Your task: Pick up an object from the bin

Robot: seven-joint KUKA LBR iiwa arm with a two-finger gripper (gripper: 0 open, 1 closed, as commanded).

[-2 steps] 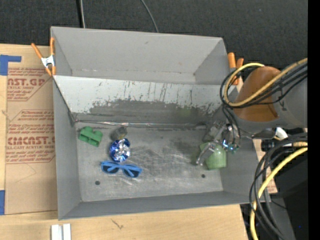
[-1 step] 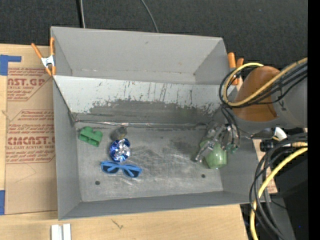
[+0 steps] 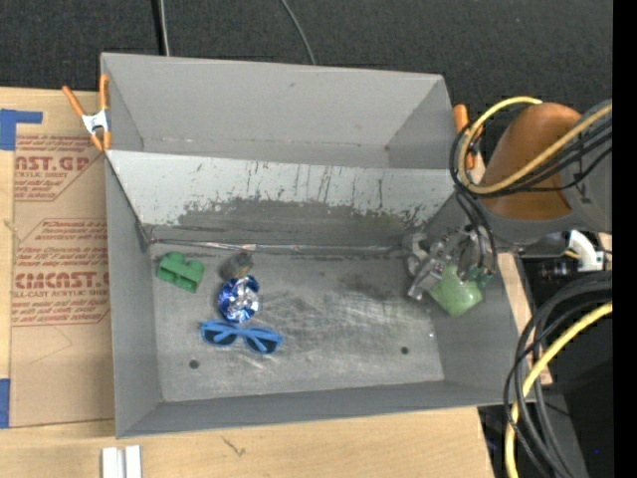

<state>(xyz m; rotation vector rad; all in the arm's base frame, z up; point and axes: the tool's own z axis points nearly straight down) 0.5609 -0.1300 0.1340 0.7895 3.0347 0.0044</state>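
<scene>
- A dark floor is showing behind a pale wooden counter, and on the counter a grey metal bin is sitting with its sloped walls opening upward.
- The arm is reaching in from the right, and its claw is hanging low at the right end of the bin floor, close to the right wall.
- A pale green rounded lump is lying right against the claw, on its lower right side and at the foot of that wall; this is the thing nearest the claw.
- From where I am standing I cannot tell whether the claw is open or closed, or whether the lump is actually in its grip.
- The lump is looking small and light to me, probably smooth and perhaps a little soft, so it may be inclined to squirt sideways or roll against the wall.
- I am judging the best hold to be across its widest middle, square on, rather than near an edge.
- Well apart, at the left of the floor, blue sunglasses, a blue-and-silver ball, a small grey piece and a green block are lying close together.
</scene>
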